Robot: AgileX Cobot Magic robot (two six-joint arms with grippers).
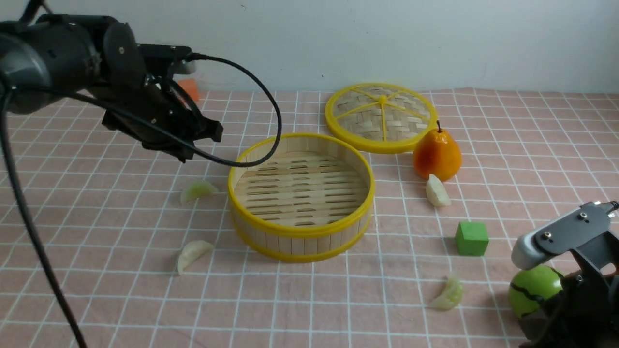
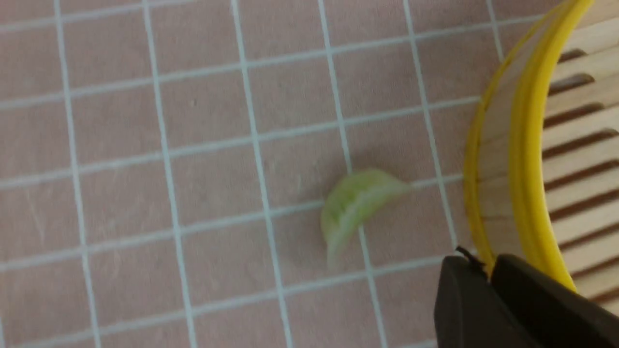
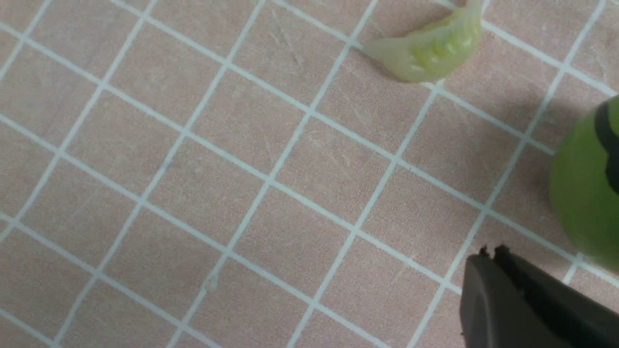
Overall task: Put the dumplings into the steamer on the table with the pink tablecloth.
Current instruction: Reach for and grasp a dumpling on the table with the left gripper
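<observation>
The steamer [image 1: 300, 244] stands empty mid-table on the pink tablecloth [image 1: 96, 299]. Several dumplings lie on the cloth around it: two to its left [image 1: 196, 190] [image 1: 192, 254], one by the pear [image 1: 437, 190], one at the front right [image 1: 449, 293]. My left gripper [image 1: 213, 133] hovers above the cloth just left of the steamer. In the left wrist view its tips [image 2: 486, 263] are parted by a narrow slit, holding nothing, next to the steamer's rim [image 2: 527, 145] and a green dumpling [image 2: 353, 203]. My right gripper [image 3: 491, 253] is shut and empty, a little way from a dumpling [image 3: 430, 50].
The flat woven lid [image 1: 382, 116] lies behind the steamer, with an orange pear [image 1: 436, 154] beside it. A green cube [image 1: 471, 238] sits right of the steamer. A green ball [image 1: 534, 287] lies under the right arm. An orange block [image 1: 189, 88] is at the far left back.
</observation>
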